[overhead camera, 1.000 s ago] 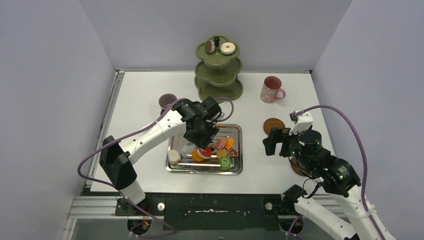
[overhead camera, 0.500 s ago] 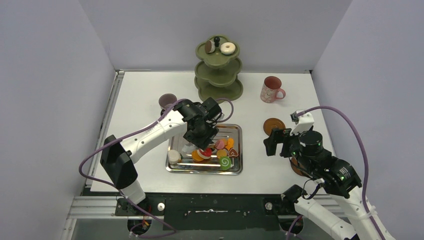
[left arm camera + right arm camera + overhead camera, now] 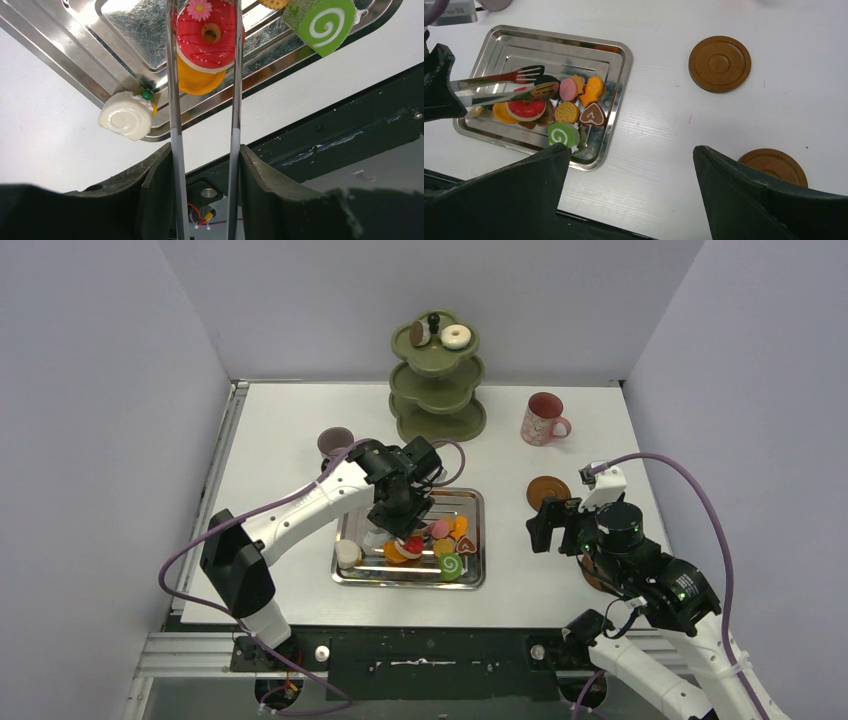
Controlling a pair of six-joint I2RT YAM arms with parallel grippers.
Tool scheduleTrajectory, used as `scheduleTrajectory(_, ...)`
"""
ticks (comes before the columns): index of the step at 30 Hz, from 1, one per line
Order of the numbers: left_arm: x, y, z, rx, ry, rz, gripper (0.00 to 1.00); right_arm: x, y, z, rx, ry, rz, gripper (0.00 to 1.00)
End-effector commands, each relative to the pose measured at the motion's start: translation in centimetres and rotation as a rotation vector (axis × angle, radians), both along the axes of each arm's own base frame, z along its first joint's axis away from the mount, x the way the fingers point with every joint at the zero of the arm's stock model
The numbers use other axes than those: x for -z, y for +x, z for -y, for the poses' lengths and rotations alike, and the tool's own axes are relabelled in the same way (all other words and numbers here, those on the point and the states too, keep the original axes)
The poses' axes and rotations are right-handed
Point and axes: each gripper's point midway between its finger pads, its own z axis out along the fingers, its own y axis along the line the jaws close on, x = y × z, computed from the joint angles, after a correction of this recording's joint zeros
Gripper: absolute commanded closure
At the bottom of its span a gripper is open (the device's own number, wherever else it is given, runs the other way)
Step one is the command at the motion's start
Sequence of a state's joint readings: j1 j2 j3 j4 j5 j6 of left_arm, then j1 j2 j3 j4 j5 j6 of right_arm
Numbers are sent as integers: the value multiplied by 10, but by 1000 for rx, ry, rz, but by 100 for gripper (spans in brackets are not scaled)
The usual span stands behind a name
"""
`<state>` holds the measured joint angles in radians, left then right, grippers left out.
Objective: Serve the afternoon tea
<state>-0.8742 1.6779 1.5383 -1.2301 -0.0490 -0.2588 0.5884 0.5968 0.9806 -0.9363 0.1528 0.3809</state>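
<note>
The left jaws clamp narrowly on shiny metal tongs (image 3: 173, 100), whose two arms straddle a red toy donut with a pink flower (image 3: 207, 37). The donut overlaps an orange sweet (image 3: 195, 82) in the rectangular steel tray (image 3: 50, 45) on the white worktop (image 3: 664, 150). The right jaws hover wide apart, holding nothing, near two brown round coasters (image 3: 719, 63).

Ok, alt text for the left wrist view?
Held in the left gripper, metal tongs frame a red-iced toy donut on a shiny steel tray. A white swirl roll sits on the tray's rim, a green swirl roll top right.
</note>
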Motion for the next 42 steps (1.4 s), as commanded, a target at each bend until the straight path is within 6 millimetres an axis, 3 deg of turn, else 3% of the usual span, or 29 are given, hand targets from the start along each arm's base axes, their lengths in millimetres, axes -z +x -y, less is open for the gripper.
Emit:
scheduleTrajectory(1, -10, 0, 5, -1, -41, 5, 64, -12, 6, -2, 4, 22, 49, 0)
scheduleTrajectory(5, -11, 1, 3, -3, -35, 11, 64, -11, 7, -2, 3, 14, 47, 0)
scheduleTrajectory(9, -15, 3, 3, -8, -36, 28, 70, -9, 8, -2, 5, 15, 44, 0)
scheduleTrajectory(25, -65, 20, -7, -130, -161, 217, 76, -10, 10, -3, 3, 16, 55, 0)
scheduleTrajectory(33, -107, 52, -42, -300, -276, 415, 76, -12, 10, -2, 4, 18, 66, 0)
scheduleTrajectory(42, -167, 107, -54, -370, -393, 651, 77, -16, 9, -5, 5, 47, 74, 0)
